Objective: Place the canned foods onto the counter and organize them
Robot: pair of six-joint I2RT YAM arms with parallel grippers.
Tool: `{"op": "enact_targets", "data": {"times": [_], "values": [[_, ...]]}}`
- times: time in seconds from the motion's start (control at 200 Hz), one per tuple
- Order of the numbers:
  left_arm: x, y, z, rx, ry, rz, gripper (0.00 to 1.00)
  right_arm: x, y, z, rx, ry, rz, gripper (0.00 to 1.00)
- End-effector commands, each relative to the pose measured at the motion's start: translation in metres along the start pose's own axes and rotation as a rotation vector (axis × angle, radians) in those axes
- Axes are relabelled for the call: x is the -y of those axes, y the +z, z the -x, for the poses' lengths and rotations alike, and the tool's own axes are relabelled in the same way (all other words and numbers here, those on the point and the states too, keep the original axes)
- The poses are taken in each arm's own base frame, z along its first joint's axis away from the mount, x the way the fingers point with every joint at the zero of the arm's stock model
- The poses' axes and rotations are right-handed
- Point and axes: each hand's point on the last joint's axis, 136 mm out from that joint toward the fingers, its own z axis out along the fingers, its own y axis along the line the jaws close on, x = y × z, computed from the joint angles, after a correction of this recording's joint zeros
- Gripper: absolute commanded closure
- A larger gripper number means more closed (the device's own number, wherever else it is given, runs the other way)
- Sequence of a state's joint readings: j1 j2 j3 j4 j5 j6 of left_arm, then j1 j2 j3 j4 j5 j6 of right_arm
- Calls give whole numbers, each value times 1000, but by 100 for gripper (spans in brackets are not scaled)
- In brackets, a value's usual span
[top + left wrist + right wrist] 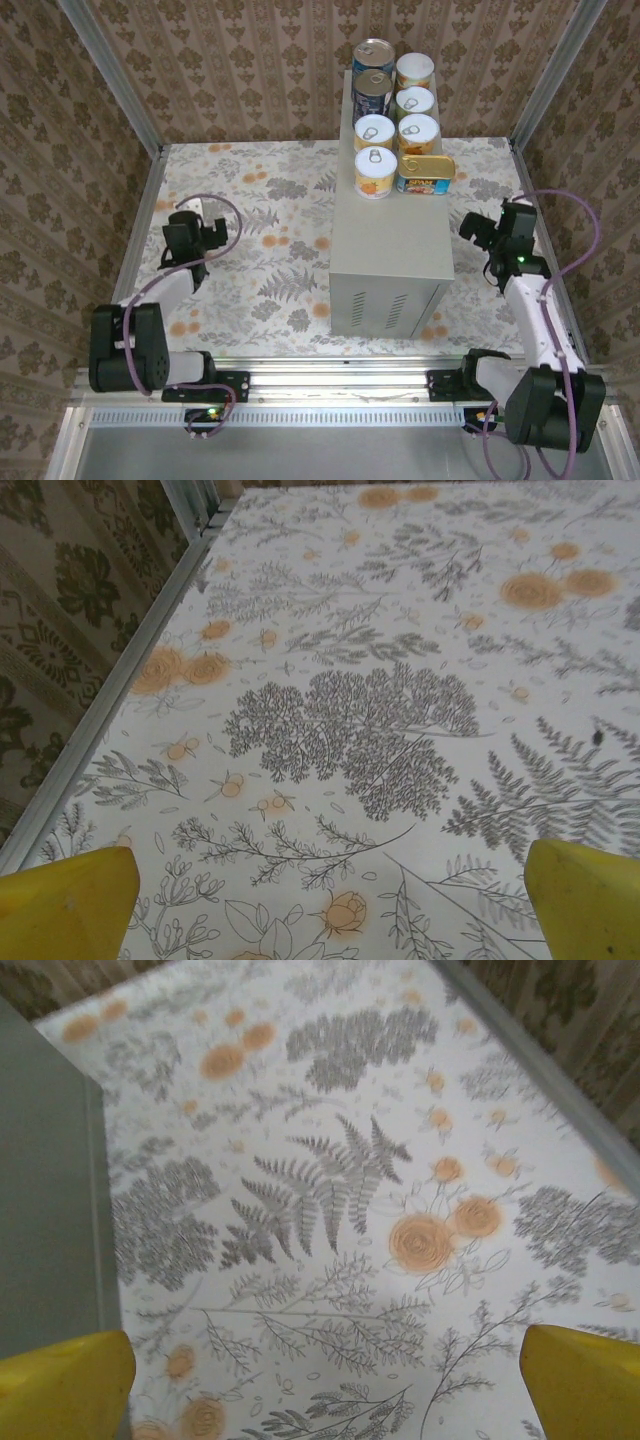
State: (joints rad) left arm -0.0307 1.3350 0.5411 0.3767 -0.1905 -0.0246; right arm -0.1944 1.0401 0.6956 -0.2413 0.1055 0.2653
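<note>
Pale grey-beige metal formed the tall box-shaped counter (390,245). The top external view gave the canned foods, standing close together in two rows on the far part of its flat top. There were two taller blue-labelled cans (372,92) at the back, short yellow-orange cans with white pull-tab lids (418,132), and a flat oblong yellow-blue tin (425,172) nearest the front.

The right wrist view gave the counter's grey side wall at its left edge, a little blurred. The left wrist view gave the floral-patterned surface (350,720) and a metal rail (130,670).

The left gripper (195,232) (330,860) and the right gripper (497,232) (325,1345) were spread wide and grasped nothing, each above bare floral surface, well apart from the cans. Their yellow fingers (70,905) were cut off by the picture edges. The print on most of the labels was too small to read.
</note>
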Motion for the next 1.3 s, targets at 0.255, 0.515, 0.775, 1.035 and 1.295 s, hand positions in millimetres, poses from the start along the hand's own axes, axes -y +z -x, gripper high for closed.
{"op": "enact_targets", "data": {"times": [0.255, 0.515, 0.775, 1.035, 1.295], "values": [[18, 11, -21, 195, 41, -69, 0, -26, 65, -3, 161, -73, 69, 0], [22, 18, -14, 195, 67, -82, 0, -53, 82, -11, 190, -126, 179, 0], [18, 19, -15, 184, 42, -76, 0, -96, 81, -30, 266, -311, 263, 0], [20, 19, -15, 181, 56, -80, 0, -93, 82, -38, 284, -304, 264, 0], [22, 19, -15, 182, 66, -83, 0, -93, 82, -37, 286, -304, 265, 0]]}}
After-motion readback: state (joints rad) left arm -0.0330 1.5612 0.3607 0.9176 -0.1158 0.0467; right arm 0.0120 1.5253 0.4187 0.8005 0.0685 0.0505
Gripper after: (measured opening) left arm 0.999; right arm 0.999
